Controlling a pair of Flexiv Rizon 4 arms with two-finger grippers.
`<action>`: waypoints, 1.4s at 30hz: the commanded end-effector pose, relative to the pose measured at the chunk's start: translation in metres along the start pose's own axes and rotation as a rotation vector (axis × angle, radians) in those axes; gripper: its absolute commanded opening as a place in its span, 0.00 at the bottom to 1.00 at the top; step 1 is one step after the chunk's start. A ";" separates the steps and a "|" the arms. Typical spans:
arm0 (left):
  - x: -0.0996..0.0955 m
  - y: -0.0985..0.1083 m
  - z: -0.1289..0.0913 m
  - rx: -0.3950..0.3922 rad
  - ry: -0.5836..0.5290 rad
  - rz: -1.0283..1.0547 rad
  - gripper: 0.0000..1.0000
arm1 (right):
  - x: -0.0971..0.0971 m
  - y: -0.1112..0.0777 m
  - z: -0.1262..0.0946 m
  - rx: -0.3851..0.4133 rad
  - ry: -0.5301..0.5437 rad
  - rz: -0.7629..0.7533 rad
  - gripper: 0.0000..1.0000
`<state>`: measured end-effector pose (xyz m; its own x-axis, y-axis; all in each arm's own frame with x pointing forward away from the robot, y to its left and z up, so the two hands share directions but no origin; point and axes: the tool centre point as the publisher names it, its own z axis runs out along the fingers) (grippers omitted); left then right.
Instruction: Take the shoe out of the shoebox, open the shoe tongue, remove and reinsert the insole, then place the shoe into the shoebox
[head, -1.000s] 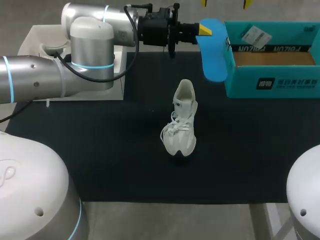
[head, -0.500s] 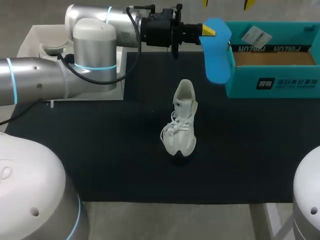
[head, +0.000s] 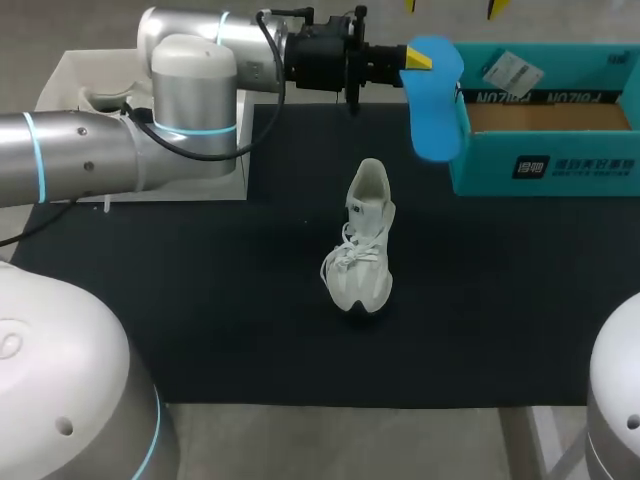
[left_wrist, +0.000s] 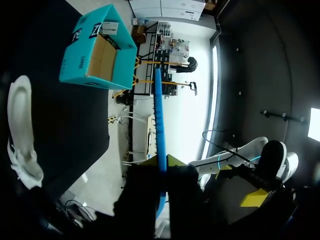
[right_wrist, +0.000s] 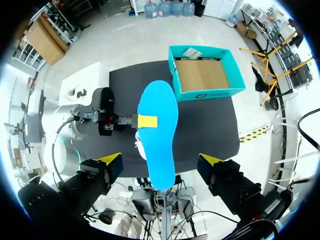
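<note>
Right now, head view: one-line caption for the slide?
Left gripper holds the blue insole aloft beside the open shoebox; white shoe sits on the black mat.

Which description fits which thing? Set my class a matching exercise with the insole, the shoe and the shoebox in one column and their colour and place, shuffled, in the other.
Things:
1. insole
2. shoe
3. shoebox

Descriptions:
A. teal, open, at the far right corner of the black mat
B. blue, gripped in the left jaws, held in the air
C. white, standing mid-mat

Pairs: 1-B, 2-C, 3-A
</note>
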<state>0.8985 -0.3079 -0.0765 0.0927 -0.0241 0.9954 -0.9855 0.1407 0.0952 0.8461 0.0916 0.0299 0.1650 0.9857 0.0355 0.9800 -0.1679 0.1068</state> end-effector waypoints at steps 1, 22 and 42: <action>-0.001 -0.001 -0.002 -0.002 -0.003 0.000 0.00 | -0.001 0.000 0.000 0.000 0.001 0.000 1.00; -0.002 -0.001 -0.019 0.039 0.001 -0.005 0.00 | -0.048 -0.005 0.013 -0.150 0.794 -0.235 1.00; -0.005 0.000 -0.023 0.056 0.007 -0.005 0.00 | -0.043 -0.027 0.074 -0.056 1.374 -0.168 1.00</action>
<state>0.9027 -0.2849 -0.0811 0.0992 -0.0184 0.9949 -0.9909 0.0900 0.1005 0.8235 0.0561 -0.0362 -0.1515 0.7513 0.6423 0.9670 -0.0221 0.2539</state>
